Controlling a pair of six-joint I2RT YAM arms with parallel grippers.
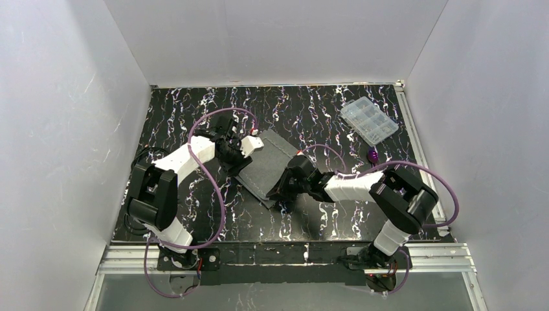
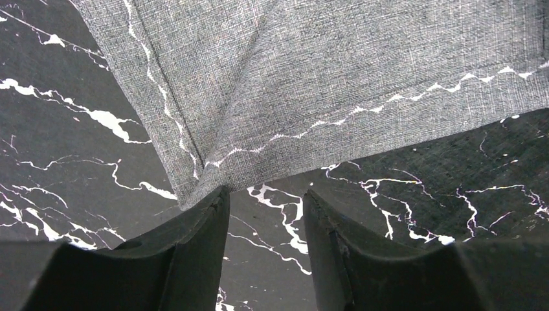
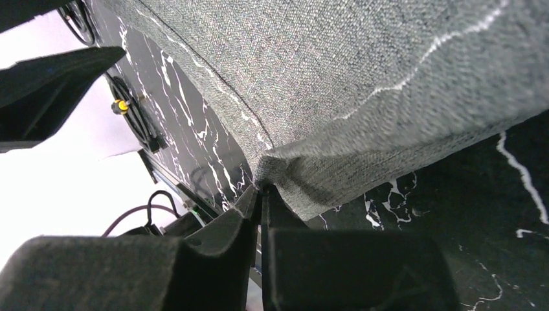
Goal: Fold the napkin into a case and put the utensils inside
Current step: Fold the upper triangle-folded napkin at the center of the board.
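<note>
Mid-table on the black white-veined marble tabletop (image 1: 311, 110), the dark grey stitched-edge cloth napkin (image 1: 265, 165) lies folded into a slanted strip. The right gripper (image 3: 260, 194) is pinched tight on the cloth's corner at its 5 o'clock end, and the edge is bunched up there. The left gripper (image 2: 265, 194), at the cloth's 10 o'clock side, has its jaws apart and holds nothing, with a hem corner right at one fingertip (image 2: 217, 207). A small purple metallic utensil (image 1: 373, 155) lies at 3 o'clock of the cloth. A clear plastic compartment box (image 1: 369, 121) sits at 2 o'clock.

Bright even light, soft shadows, wrist-view glare
</note>
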